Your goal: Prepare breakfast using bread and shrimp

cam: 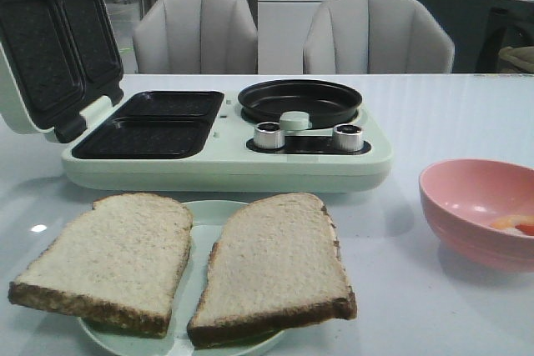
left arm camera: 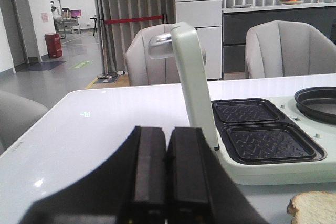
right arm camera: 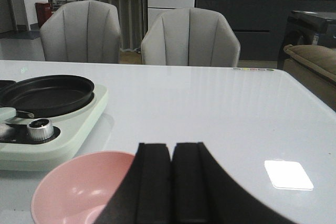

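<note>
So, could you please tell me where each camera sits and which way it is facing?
Front view: low at the table edge, facing forward over the bread toward two chairs; no robot parts show.
Left wrist view: on the left arm, behind the shut left gripper, facing the breakfast maker.
Right wrist view: behind the shut right gripper, above the pink bowl.
All three share the breakfast maker.

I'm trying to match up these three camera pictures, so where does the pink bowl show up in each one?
Front view: the round pink bowl sits at the right edge, on the white table, right of the pale green breakfast maker.
Left wrist view: not in it.
Right wrist view: the bowl is at bottom left, partly behind the black fingers.
Shared landmark: the round black pan.
</note>
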`<state>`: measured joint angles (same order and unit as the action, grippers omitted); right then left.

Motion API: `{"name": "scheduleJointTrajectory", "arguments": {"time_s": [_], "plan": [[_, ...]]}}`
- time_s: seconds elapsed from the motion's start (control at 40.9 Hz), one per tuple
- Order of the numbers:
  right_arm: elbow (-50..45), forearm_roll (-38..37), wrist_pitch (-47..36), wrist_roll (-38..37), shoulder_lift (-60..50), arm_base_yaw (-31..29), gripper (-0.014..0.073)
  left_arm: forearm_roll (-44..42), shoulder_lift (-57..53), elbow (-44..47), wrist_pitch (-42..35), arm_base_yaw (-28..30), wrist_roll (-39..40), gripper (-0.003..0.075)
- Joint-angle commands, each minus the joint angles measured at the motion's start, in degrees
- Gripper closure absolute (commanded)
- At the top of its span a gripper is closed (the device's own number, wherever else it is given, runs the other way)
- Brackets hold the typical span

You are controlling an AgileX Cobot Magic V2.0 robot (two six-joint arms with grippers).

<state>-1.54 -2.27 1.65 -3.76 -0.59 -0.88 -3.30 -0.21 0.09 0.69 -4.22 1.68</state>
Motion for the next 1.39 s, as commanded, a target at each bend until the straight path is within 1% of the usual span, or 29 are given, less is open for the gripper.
{"name": "scheduleJointTrajectory", "arguments": {"time_s": [0.0,1.003,1.174,1.271,1.369], "plan": [[0.9,-0.3,-5.1,0.0,-1.2,-0.4,0.0579,0.1,-1.1,1.8,-5.1,-0.4,0.7,0.0619],[0.9,-0.3,-5.1,0.0,-1.2,-0.4,0.0579,0.1,-1.1,1.8,-5.1,-0.4,0.7,0.0619],[1.0,-0.2,-7.1,0.0,-1.2,-0.4,0.0579,0.1,-1.1,1.8,-5.6,-0.4,0.7,0.0619],[3.1,2.3,-4.2,0.0,-1.2,-0.4,0.0579,0.1,-1.0,1.0,-6.1,-0.4,0.7,0.0619],[7.8,4.3,2.5,0.0,-1.2,-0.4,0.0579,0.1,-1.0,-1.9,-3.6,-0.4,0.7,0.0619]]}}
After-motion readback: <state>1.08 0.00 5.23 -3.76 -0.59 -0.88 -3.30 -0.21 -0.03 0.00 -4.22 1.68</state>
